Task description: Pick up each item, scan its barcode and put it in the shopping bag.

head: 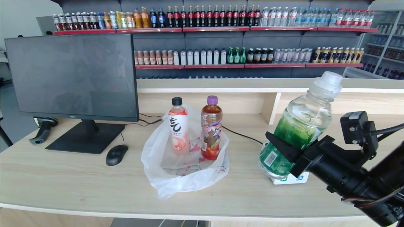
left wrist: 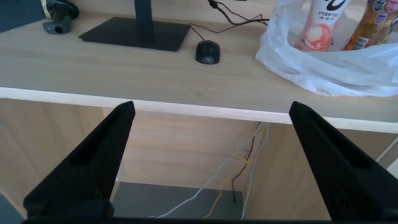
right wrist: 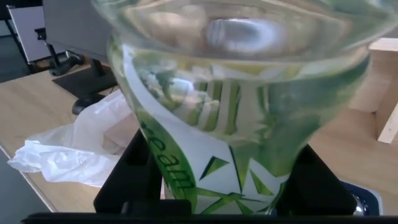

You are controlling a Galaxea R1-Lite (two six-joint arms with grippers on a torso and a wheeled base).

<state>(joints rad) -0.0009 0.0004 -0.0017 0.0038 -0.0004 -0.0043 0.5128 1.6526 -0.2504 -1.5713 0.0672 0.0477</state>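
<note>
Left wrist view: here's the left gripper (left wrist: 211, 107) pointing level in front of the counter (left wrist: 124, 68) edge, its fingers spread wide with nothing between them. Loose cables (left wrist: 242, 168) dangle underneath.
Head view: up top we get the full spread. The right gripper (head: 285, 148) comes in from the right side with its catch.
Right wrist view: right up against the green-label bottle (right wrist: 236, 112), dark fingers (right wrist: 134, 171) pinching it on both sides and the shopping bag (right wrist: 68, 152) beyond.
Counter, far left: a pale wood top with a dark handheld scanner (head: 42, 130) at the edge.
Counter, left: a black monitor (head: 74, 75) on its stand with the screen dark, and a black mouse (head: 116, 154) just in front.
Counter, middle: the white shopping bag (head: 183, 167) slumps open, a pink bottle (head: 178, 127) and a purple-capped bottle (head: 211, 129) standing upright inside it.
Counter, right: a small white box (head: 292, 179) with green and blue marks.
Room: long red-edged shelves (head: 214, 30) packed with drinks run across the back wall.
Green-label bottle (head: 300, 126): clear plastic, pale cap, green wrap, and a barcode patch low on the side. It is tilted, cap up and to the right, gripped low on the body. It sits right of the bag and apart from it, base over the white box; contact with the box can't be judged.
</note>
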